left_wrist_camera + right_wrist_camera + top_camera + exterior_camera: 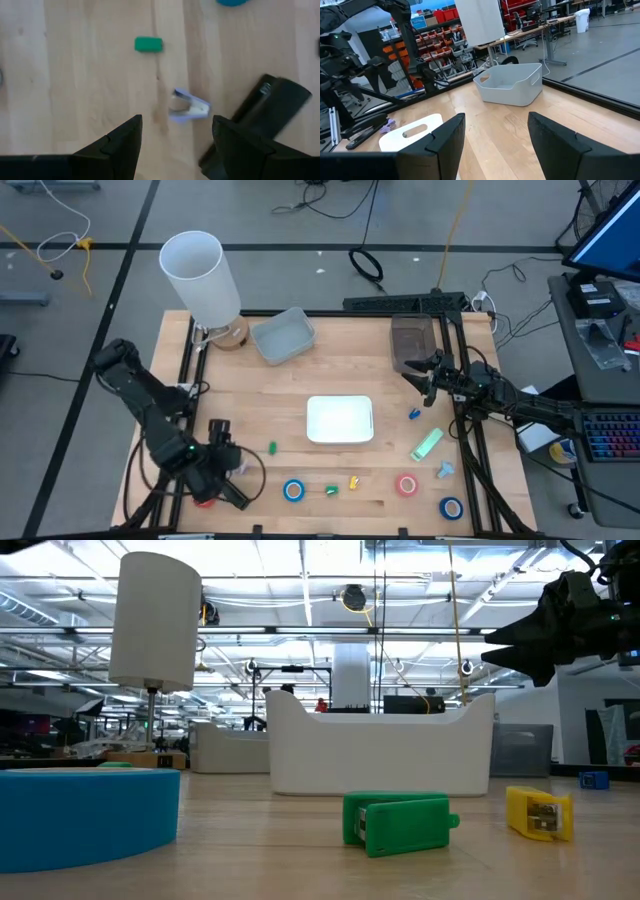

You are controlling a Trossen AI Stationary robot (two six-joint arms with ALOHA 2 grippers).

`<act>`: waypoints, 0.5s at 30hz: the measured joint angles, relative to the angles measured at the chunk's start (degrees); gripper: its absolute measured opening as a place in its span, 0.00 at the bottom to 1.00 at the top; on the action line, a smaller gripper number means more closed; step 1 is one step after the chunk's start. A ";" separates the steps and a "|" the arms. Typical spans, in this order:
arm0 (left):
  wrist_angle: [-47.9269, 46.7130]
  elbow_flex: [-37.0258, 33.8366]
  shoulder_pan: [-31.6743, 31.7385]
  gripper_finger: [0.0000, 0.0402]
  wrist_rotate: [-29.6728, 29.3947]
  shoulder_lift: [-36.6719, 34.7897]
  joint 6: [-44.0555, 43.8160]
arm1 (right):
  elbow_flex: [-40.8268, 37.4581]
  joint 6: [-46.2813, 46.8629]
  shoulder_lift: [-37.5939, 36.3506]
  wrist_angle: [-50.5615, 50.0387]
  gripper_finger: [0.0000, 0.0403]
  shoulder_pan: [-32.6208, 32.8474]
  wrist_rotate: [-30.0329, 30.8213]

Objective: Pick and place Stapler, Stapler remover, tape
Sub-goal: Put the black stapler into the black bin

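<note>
The left gripper (232, 470) hangs well above the near left part of the table (340, 360), fingers spread apart and empty, and its wrist camera looks down on a small pale blue staple remover (189, 106) lying just ahead of the fingertips, beside a dark stapler (260, 117) and a green clip (148, 44). If the remover is the next pick, I'd want the fingers straddling its narrow body squarely before closing, since it sits close against the stapler and could get shoved aside or pinched along with it. The tape rolls are spread along the near edge: a blue roll (293, 490), a red roll (406, 485) and another blue roll (452, 507) toward the right corner; something red shows under the left gripper, but I cannot tell what it is. A white tray (340, 420) sits mid-table, with a grey bin (283, 336) at the back. The right gripper (428, 377) waits raised over the far right side, fingers apart, holding nothing.
</note>
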 joint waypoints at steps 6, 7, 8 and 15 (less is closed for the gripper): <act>-0.07 -0.07 -5.34 0.60 0.02 0.56 -3.73 | 0.00 -0.02 0.00 0.06 0.52 0.00 0.00; -0.04 -0.07 -6.20 0.60 0.00 0.68 -4.03 | 0.00 0.00 0.00 0.06 0.52 0.00 0.00; 0.05 -0.07 -6.96 0.60 -0.03 0.68 -4.12 | 0.00 0.00 0.00 0.06 0.52 0.00 0.00; 1.83 -0.09 -10.44 0.60 -0.50 0.68 -6.38 | 0.00 -0.01 0.00 0.17 0.52 0.00 0.00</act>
